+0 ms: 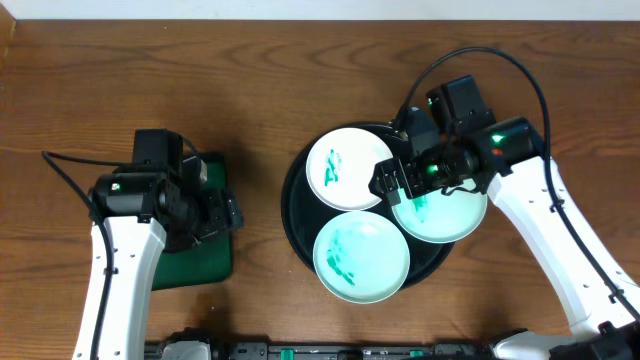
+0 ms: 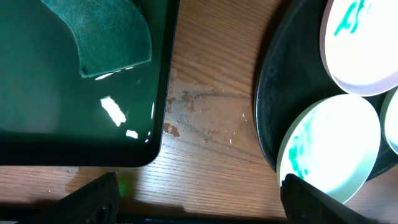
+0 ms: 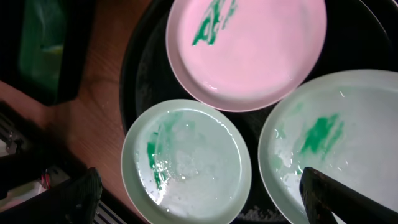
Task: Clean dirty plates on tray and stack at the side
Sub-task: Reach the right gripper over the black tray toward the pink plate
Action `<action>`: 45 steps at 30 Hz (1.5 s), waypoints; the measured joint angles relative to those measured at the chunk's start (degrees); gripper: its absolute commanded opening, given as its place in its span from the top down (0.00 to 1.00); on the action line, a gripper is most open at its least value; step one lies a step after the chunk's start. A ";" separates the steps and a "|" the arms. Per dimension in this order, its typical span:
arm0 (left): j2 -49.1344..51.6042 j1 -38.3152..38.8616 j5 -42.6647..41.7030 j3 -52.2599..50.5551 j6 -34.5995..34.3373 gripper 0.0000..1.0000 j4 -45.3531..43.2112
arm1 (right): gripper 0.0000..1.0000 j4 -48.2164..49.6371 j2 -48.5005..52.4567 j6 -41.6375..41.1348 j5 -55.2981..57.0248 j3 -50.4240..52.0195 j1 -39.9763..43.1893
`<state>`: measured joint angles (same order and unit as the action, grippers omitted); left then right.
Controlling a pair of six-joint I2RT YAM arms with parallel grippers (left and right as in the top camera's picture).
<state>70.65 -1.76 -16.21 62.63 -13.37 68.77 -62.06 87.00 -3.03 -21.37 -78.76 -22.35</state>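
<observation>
Three plates lie on the round black tray (image 1: 293,215): a far-left one (image 1: 345,168) with a small green smear, a near one (image 1: 361,258) with green smears, and a right one (image 1: 450,215) partly under my right gripper (image 1: 403,180). My right gripper (image 3: 199,202) is open and empty, hovering above the right plate (image 3: 348,137). The far plate (image 3: 249,50) looks pinkish there. My left gripper (image 1: 218,210) is open and empty over the wood beside the tray (image 2: 270,106).
A rectangular green tray (image 1: 195,262) lies at the left under my left arm. In the left wrist view it (image 2: 50,93) is wet and holds a green sponge (image 2: 109,34). Water spots mark the wood between the two trays.
</observation>
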 measured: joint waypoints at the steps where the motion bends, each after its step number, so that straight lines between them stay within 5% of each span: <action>1: 0.00 0.00 0.00 0.00 0.00 0.16 -0.02 | 0.01 0.11 0.00 0.07 0.00 0.00 -0.17; 5: 0.00 0.00 0.00 0.00 0.00 0.16 0.00 | 0.01 0.17 0.00 0.09 -0.37 0.00 -0.37; 8: 0.00 0.00 0.00 0.00 0.00 0.16 0.00 | 0.12 0.20 0.00 1.07 -0.72 0.00 -0.39; 10: 0.00 0.00 0.00 0.00 0.00 0.16 0.00 | 0.01 -0.04 0.00 1.49 -0.87 0.00 -0.37; 29: 0.00 0.00 0.02 0.00 -0.15 0.16 -1.11 | 0.01 1.09 4.87 2.21 7.69 0.00 -0.39; 34: 0.00 0.00 0.02 0.00 -0.15 0.16 -1.31 | 0.14 5.42 9.86 2.62 8.15 -0.94 -0.39; 45: 0.00 0.00 0.00 0.00 -0.15 0.16 -1.49 | 0.19 9.05 22.84 0.94 6.95 -11.19 2.12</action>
<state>70.65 -1.76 -16.21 62.63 -13.52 67.29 -53.01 109.84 -2.09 -14.41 -89.95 -20.23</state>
